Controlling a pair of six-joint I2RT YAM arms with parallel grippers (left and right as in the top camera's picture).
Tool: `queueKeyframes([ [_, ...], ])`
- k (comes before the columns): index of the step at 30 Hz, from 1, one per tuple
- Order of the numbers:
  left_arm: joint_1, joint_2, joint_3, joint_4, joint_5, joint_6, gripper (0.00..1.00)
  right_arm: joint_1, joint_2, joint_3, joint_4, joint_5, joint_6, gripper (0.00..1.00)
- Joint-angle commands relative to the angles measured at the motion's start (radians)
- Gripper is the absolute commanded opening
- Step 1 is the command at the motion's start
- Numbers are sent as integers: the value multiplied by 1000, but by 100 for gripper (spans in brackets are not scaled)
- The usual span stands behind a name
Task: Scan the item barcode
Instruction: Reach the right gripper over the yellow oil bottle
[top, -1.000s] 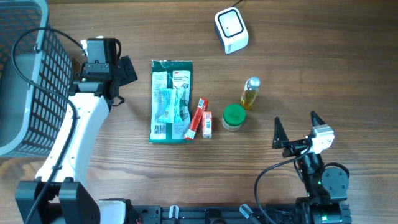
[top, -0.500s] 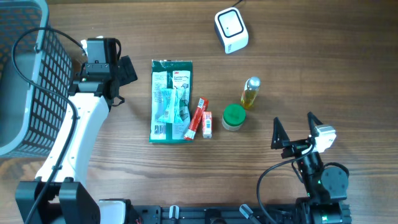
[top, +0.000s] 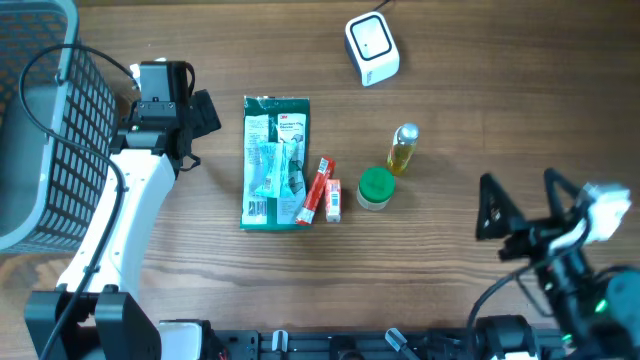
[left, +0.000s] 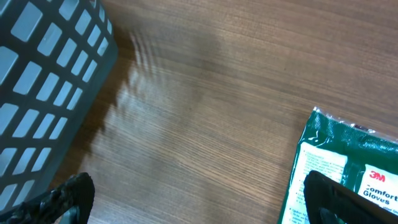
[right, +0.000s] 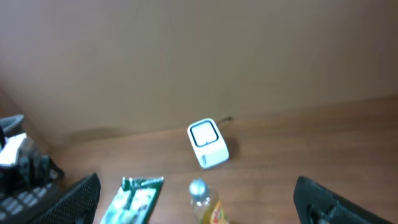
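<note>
Left gripper (left: 199, 202) and right gripper (top: 525, 200): jaws apart, nothing held. The flat green plastic glove packet (top: 275, 160), presumed the item, lies just right of the left jaws. Its long axis runs square to their gap. Left arm nearer.

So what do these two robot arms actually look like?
The left arm is a white shell with black joints and a looping black cable. The right arm is black with a white wrist block. Both end in black pointed fingers.
</note>
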Motion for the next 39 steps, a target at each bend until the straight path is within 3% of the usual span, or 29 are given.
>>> queueKeyframes([
  [1, 5, -1, 11, 0, -13, 9, 100, -5, 262, 255, -182, 2, 8, 100],
  [5, 5, -1, 11, 0, -13, 9, 100, -5, 523, 502, -381, -10, 8, 100],
  [11, 5, -1, 11, 0, -13, 9, 100, -5, 723, 602, -392, -90, 7, 100],
  [13, 5, -1, 11, 0, -13, 9, 100, -5, 783, 600, -403, -132, 19, 77],
  [14, 5, -1, 11, 0, -13, 9, 100, -4, 810, 600, -419, -124, 47, 76],
  [18, 5, -1, 11, 0, -13, 9, 100, 19, 903, 590, -465, -41, 68, 77],
  [23, 5, -1, 11, 0, -13, 9, 100, 74, 1009, 577, -455, -35, 85, 88],
  [39, 5, -1, 11, 0, -13, 9, 100, 216, 1279, 577, -389, 85, 173, 87],
])
